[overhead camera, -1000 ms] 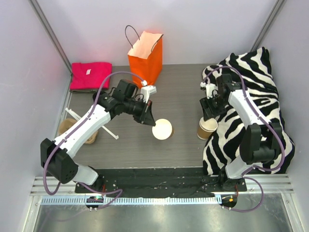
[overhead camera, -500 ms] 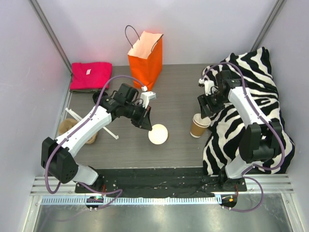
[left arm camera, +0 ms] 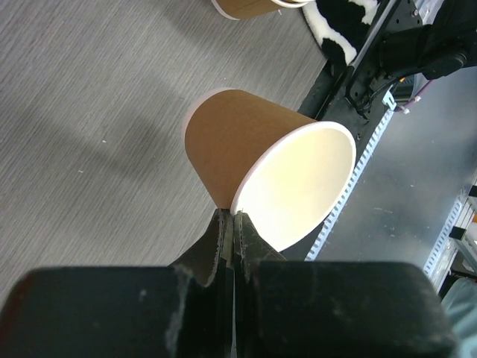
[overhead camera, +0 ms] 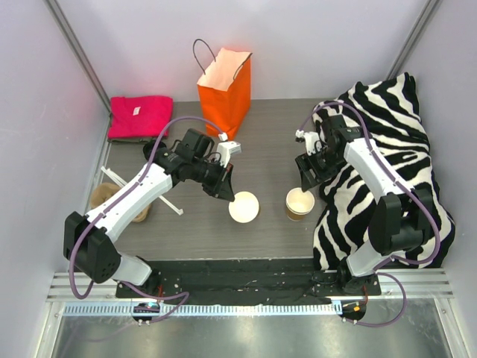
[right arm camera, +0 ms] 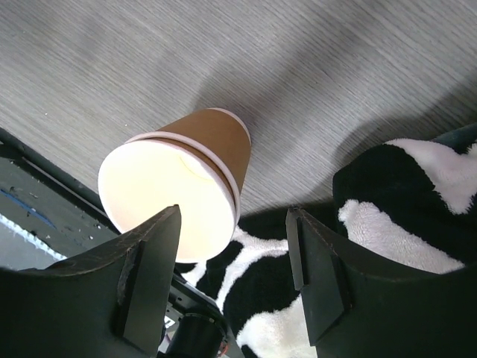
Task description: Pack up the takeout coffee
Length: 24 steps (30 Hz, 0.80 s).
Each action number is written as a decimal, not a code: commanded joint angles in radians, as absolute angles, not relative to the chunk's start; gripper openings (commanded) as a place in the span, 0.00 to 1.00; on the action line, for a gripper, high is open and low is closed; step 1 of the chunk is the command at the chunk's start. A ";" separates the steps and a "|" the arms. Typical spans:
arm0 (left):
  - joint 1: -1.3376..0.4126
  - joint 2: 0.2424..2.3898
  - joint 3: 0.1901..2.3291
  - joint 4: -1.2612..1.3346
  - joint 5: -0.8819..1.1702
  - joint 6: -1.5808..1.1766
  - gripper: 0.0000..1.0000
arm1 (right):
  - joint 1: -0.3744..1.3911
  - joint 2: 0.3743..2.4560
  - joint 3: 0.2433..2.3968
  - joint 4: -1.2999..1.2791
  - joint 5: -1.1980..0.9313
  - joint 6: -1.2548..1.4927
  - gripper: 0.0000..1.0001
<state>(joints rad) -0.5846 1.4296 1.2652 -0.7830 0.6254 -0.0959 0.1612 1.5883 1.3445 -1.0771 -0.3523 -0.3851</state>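
Overhead, my left arm (overhead camera: 134, 186) hides part of the cardboard tray (overhead camera: 99, 198). The left wrist view's top edge cuts off the far paper cup (left arm camera: 240, 9); the right wrist view crops the zebra blanket (right arm camera: 402, 224).

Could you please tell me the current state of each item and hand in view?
left cup: lidless, rim pinched by left hand.
left hand: shut on left cup.
right cup: upright, lidless, not gripped.
right hand: open, near right cup.
orange bag: upright, mouth open.
pink cloth: folded.
zebra blanket: rumpled.
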 commanded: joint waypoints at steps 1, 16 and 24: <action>-0.584 1.420 1.256 -0.762 0.621 -0.084 0.00 | 0.175 1.558 1.313 -1.023 -0.334 -0.364 0.66; -0.584 1.477 1.229 -0.755 0.572 -0.086 0.00 | 0.236 1.612 1.316 -0.962 -0.253 -0.348 0.31; -0.584 1.488 1.206 -0.742 0.563 -0.086 0.00 | 0.235 1.690 1.463 -0.968 -0.219 -0.371 0.01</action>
<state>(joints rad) -0.5846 1.4788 1.2110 -0.7746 0.5678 -0.0963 0.2317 1.6642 1.3548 -0.9886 -0.2516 -0.3595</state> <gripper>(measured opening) 0.012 0.040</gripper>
